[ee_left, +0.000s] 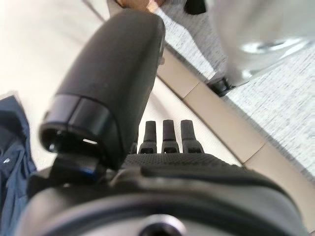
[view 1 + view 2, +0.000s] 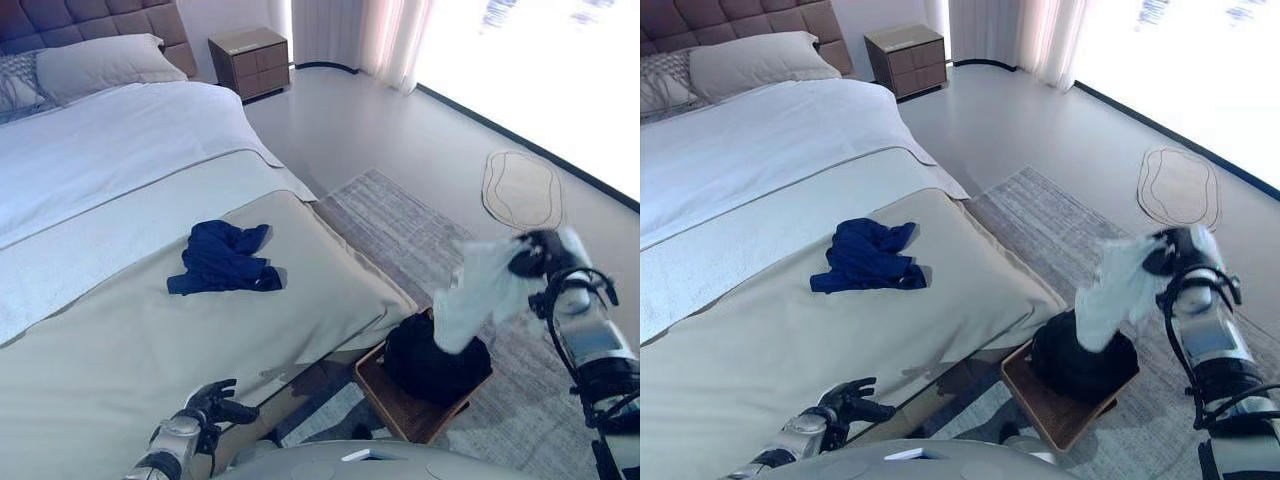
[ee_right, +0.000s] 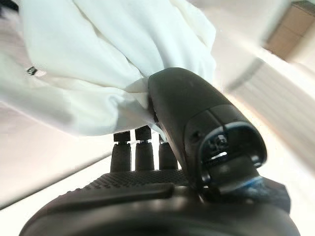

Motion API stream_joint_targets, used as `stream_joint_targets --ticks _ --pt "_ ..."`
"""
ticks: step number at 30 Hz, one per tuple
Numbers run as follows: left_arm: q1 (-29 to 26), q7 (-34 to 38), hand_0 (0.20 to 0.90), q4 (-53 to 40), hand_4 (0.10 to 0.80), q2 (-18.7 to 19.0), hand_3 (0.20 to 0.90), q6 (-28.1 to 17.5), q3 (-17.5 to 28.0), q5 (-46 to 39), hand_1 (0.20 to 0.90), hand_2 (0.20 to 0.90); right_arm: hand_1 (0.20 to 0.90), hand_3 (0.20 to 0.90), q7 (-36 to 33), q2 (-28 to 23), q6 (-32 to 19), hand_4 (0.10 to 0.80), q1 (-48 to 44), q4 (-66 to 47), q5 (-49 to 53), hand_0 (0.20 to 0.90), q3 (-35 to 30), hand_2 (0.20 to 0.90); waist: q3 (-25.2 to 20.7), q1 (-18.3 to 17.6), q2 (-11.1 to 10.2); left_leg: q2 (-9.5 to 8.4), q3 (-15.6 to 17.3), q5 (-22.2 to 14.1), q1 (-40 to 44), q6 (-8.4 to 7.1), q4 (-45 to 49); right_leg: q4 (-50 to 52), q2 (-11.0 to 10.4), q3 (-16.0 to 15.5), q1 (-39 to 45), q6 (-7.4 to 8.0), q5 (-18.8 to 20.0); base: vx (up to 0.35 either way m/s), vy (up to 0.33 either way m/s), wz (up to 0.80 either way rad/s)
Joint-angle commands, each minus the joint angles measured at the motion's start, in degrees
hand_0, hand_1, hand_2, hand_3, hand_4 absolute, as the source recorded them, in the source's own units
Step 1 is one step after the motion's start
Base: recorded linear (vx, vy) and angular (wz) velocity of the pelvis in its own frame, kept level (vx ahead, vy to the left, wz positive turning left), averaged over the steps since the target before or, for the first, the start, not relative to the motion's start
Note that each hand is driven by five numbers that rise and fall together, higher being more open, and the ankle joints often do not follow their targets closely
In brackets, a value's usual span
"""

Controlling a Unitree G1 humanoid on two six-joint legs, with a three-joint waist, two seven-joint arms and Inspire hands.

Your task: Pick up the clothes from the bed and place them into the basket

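Holding a white garment [image 2: 478,292] pinched between thumb and fingers, your right hand [image 2: 533,256] has it raised above the brown basket [image 2: 405,408], which sits on the rug [image 2: 1060,225] just off the foot of the bed [image 2: 120,340]. You can see the cloth hanging over a dark garment [image 2: 1080,362] already piled in the basket. A navy blue garment [image 2: 225,258] lies crumpled on the beige cover, well apart. Your left hand [image 2: 212,400] rests low at the bed's near edge, fingers relaxed and holding nothing.
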Motion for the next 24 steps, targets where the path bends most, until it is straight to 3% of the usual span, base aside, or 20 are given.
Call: stream_joint_targets --ticks 1,11,16,17,18,19,20,24 --pt "-2.0 0.1 0.9 3.0 0.8 2.6 0.9 -1.8 -3.1 1.8 0.9 0.9 0.3 0.2 -3.5 -3.3 -4.4 0.1 -6.3 1.0 -3.8 0.3 0.5 0.3 -2.5 2.4 -1.0 -1.72 0.2 -6.6 2.1 0.93 0.1 0.4 1.5 -2.3 -1.0 -1.39 0.7 0.007 -0.077 -0.01" --pt "-2.3 -0.3 0.9 3.1 0.8 4.8 0.9 -2.2 -3.1 2.0 0.9 0.9 0.3 0.2 -7.3 0.3 -4.4 0.1 -7.0 15.3 -4.4 0.3 5.0 0.3 -0.6 4.1 1.0 -1.56 -1.5 -5.6 -0.4 0.2 0.4 0.3 1.2 -3.3 -2.7 -1.37 0.9 -0.015 -0.081 0.03" --pt "-8.8 0.1 0.9 1.0 0.8 5.4 0.9 -2.3 -6.5 -1.1 0.9 0.9 0.3 0.2 -10.8 1.6 -3.7 0.1 -15.2 22.5 -0.7 0.3 9.1 0.3 3.8 4.3 2.6 -2.19 -3.2 -4.6 -6.2 0.22 2.1 0.8 0.7 -3.5 -7.6 -1.77 1.8 -0.285 -0.115 0.13" --pt "-12.9 0.7 0.9 0.3 0.8 5.4 0.9 -2.8 -8.1 -2.7 0.9 0.9 0.3 0.2 -12.1 1.9 -3.1 0.1 -20.0 25.9 0.6 0.3 11.2 0.3 6.9 4.2 3.6 -2.48 -3.9 -3.9 -9.5 0.2 2.9 1.4 0.5 -3.5 -10.5 -2.03 2.4 -0.479 -0.128 0.04" --pt "-15.3 0.9 0.9 -0.8 0.8 5.5 0.9 -3.0 -9.0 -3.7 0.9 0.9 0.509 0.444 -12.5 2.0 -2.5 0.344 -23.0 28.1 1.0 0.509 12.4 0.509 8.9 4.1 4.4 -2.75 -4.4 -3.4 -11.4 0.23 3.4 1.7 0.4 -3.3 -12.4 -2.18 2.8 -0.498 -0.129 0.01" --pt "-16.3 0.9 0.9 -1.2 0.8 5.5 0.9 -3.2 -9.4 -4.1 0.9 0.9 0.841 0.831 -12.5 2.0 -2.4 0.731 -24.4 29.5 0.9 0.841 12.9 0.841 9.8 4.0 4.8 -2.86 -4.5 -3.2 -12.3 0.22 3.6 1.9 0.3 -3.2 -13.3 -2.23 2.9 -0.277 -0.093 0.03" --pt "-17.2 1.0 0.9 -1.6 0.8 5.6 0.9 -3.4 -9.8 -4.7 0.9 0.9 0.9 0.9 -12.0 2.1 -1.7 0.8 -25.7 30.6 0.8 0.9 13.6 0.9 10.6 4.0 5.2 -2.98 -4.6 -3.0 -13.1 0.21 3.9 2.1 0.3 -3.1 -14.1 -2.27 3.1 -0.184 -0.065 -0.01" --pt "-20.8 0.7 0.9 -4.3 0.8 6.5 0.9 -3.8 -11.3 -7.2 0.9 0.9 0.9 0.9 -7.9 2.1 2.3 0.8 -31.0 37.5 0.2 0.9 17.9 0.9 14.2 3.7 7.7 -3.55 -4.9 -1.8 -16.4 0.2 4.2 2.6 0.4 -2.8 -17.8 -2.58 3.7 -0.19 -0.043 0.0"
